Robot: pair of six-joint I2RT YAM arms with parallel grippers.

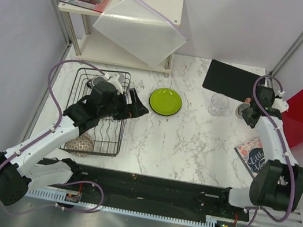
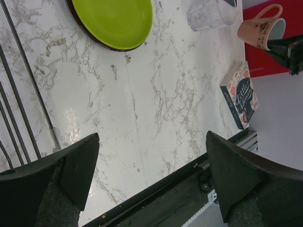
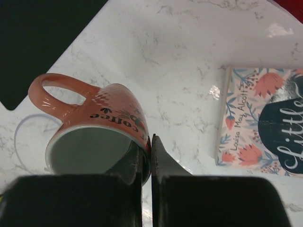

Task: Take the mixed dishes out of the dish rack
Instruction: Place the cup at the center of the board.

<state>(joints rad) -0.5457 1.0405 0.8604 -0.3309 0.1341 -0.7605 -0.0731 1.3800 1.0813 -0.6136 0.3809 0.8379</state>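
**Step in hand: set-down of the small pink cup.**

- The small pink cup (image 3: 90, 137) is gripped at its rim by the right gripper (image 3: 150, 151). The wall is pinched with one finger inside and one outside.
- In the top view the cup is at the right of the frame, just beside the clear glass (image 1: 219, 104) and below the black mat (image 1: 231, 79). Contact with the table (image 1: 192, 150) cannot be confirmed.
- The lime-green plate (image 1: 165, 101) is already out, at frame centre.
- The left gripper (image 2: 151, 156) is spread wide with nothing between its fingers. It is held above the right edge of the dish rack (image 1: 112, 142).
- The brown speckled bowl (image 1: 79, 145) lies in the rack's lower left corner, not yet unloaded.

**Next move, as judged.**

- The cup is to be lowered until its base is seated.
- The fingers are then to be released and lifted straight up, so that the rim is not dragged.
- Clearance from the glass and the book (image 3: 260, 123) is to be kept.
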